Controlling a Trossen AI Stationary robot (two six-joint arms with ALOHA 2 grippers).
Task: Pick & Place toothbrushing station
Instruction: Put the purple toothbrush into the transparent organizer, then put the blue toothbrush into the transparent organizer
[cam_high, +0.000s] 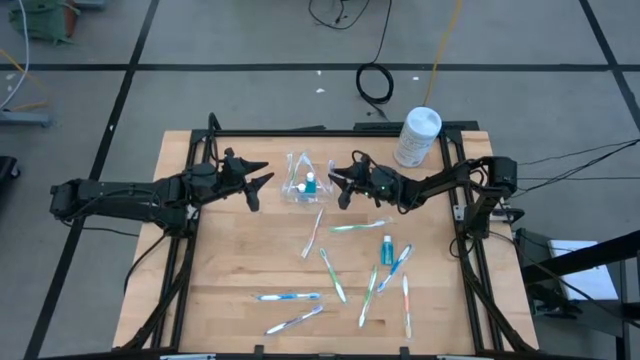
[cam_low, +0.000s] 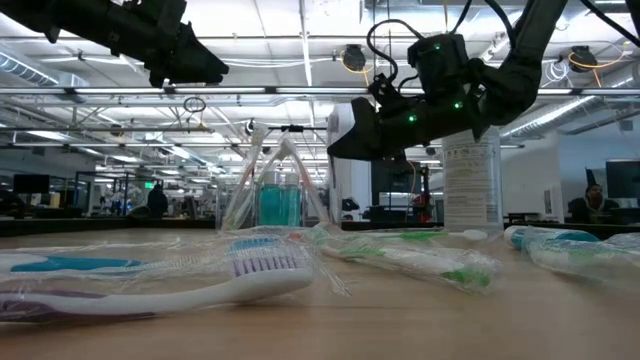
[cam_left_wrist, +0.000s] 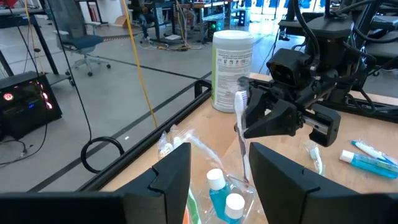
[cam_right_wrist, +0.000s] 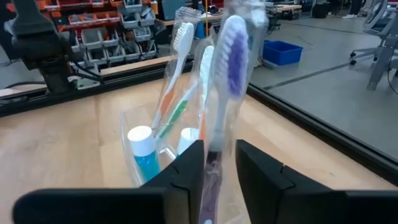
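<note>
The right gripper (cam_high: 340, 187) hovers just beside the clear cup (cam_high: 301, 186), on the side facing the white canister (cam_high: 417, 137). Between its fingers (cam_right_wrist: 183, 177) stands a wrapped toothbrush with purple bristles (cam_right_wrist: 225, 93), upright, head up, its handle running down through the gap. The fingers are partly apart, with a sliver of space showing on either side of the handle, so the grip looks slack rather than firm; my reading is that the brush is being let go into the cup, and upright is how it has to go in to lean with the others. Whether its lower end already rests in the cup cannot be seen.

The cup stands near the far edge of the table (cam_high: 230, 270), between the two grippers. It already holds two small blue toothpaste tubes with white caps (cam_left_wrist: 221, 193) and at least two wrapped brushes leaning against its rim, one with orange and one with green on the handle (cam_right_wrist: 176, 112).

The left gripper (cam_high: 262, 180) waits on the cup's other side, a little apart from it, fingers (cam_left_wrist: 158, 180) partly open and holding nothing; it seems parked there out of the way.

Nearer than the cup, more wrapped toothbrushes (cam_high: 340, 275) and one blue tube (cam_high: 387, 250) lie scattered flat on the table, so much of the set is not yet in.
</note>
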